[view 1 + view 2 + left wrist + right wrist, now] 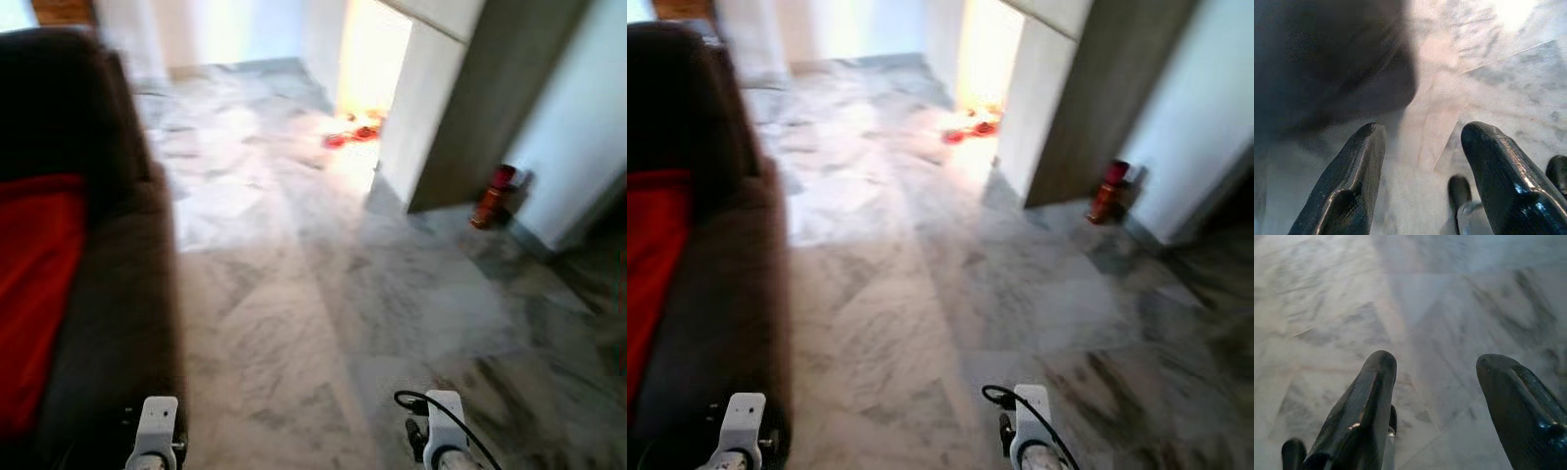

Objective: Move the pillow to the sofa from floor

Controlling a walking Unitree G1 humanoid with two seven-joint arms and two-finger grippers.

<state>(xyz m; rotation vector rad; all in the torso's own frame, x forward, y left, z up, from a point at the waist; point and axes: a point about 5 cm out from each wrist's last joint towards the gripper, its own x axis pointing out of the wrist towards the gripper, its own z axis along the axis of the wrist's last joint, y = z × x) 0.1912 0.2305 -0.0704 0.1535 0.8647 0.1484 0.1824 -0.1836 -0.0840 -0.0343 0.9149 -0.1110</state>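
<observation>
A dark brown sofa [108,294] fills the left side in the eye views. On its seat lies a red, soft-looking thing [34,284], too blurred to tell whether it is a pillow or a blanket. My two arms hang low at the bottom edge, the left wrist [157,431] beside the sofa's front and the right wrist [443,431] over the floor. In the left wrist view my left gripper [1422,132] is open above marble next to the sofa's dark side. My right gripper [1437,360] is open over bare marble with nothing between its fingers.
Grey-white marble floor [323,294] stretches ahead. A white partition wall [431,108] stands at the right of a bright doorway, with small red things [351,132] on the floor there. A red cylinder [493,196] stands by the right wall.
</observation>
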